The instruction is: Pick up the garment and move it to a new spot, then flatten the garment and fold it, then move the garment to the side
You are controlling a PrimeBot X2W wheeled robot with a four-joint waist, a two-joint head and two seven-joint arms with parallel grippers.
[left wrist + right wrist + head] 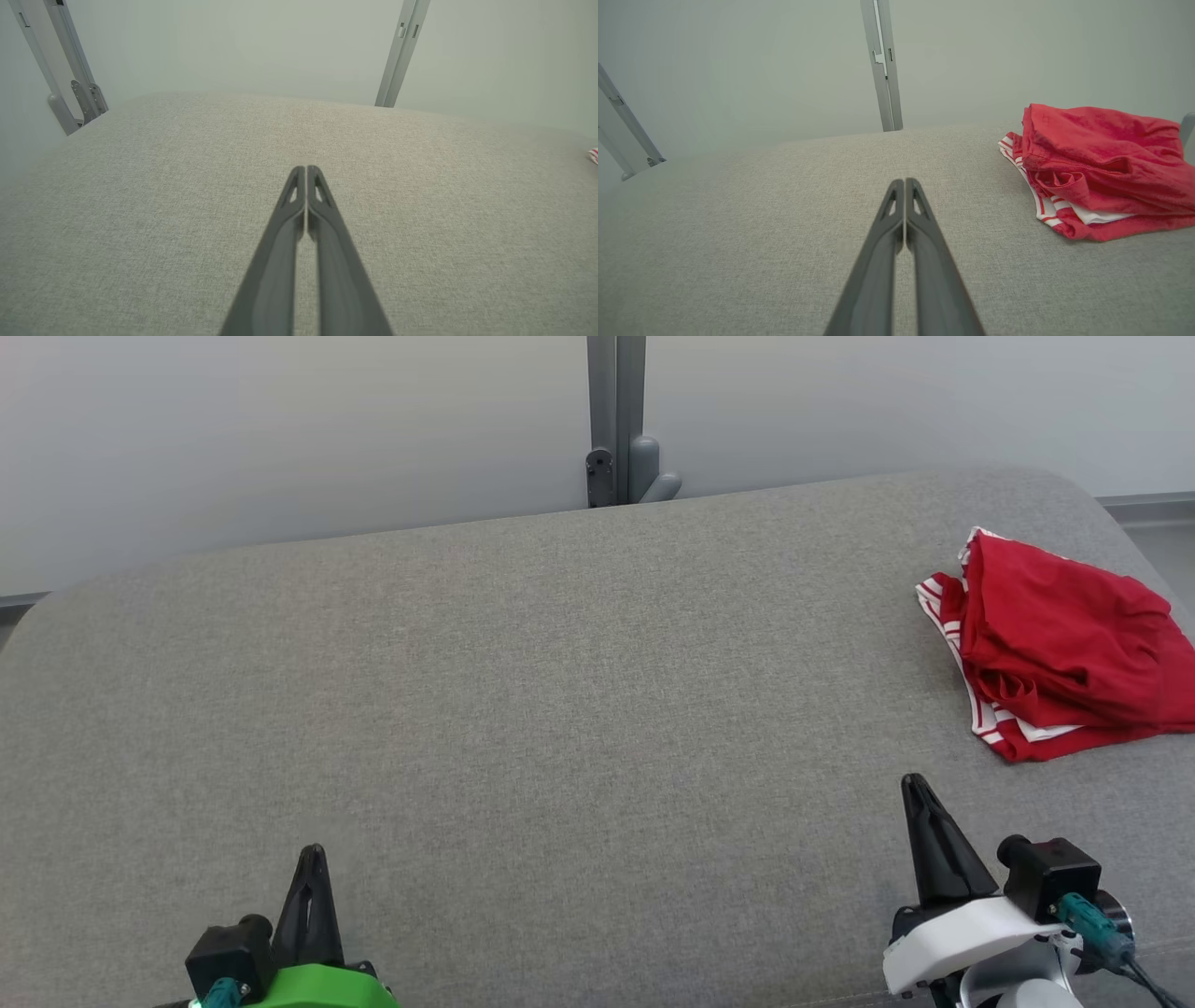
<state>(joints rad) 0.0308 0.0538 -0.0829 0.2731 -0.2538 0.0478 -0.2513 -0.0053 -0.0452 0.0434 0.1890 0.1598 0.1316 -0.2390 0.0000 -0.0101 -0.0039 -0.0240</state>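
Note:
A red garment (1064, 658) with white-striped trim lies loosely folded at the far right of the grey padded table (560, 709). In the right wrist view the garment (1101, 170) sits ahead and to the right of the fingers; a sliver of it (594, 155) shows at the right edge of the left wrist view. My right gripper (915, 789) hovers near the front right, shut and empty, short of the garment. Low at the front left, my left gripper (313, 854) is shut too, holding nothing. Both fingertip pairs, left (306, 169) and right (904, 181), meet above bare fabric.
A grey metal post with a bracket (616, 425) stands behind the table's back edge against a pale wall. The table's rounded corners fall away at left and right. The garment lies close to the right edge.

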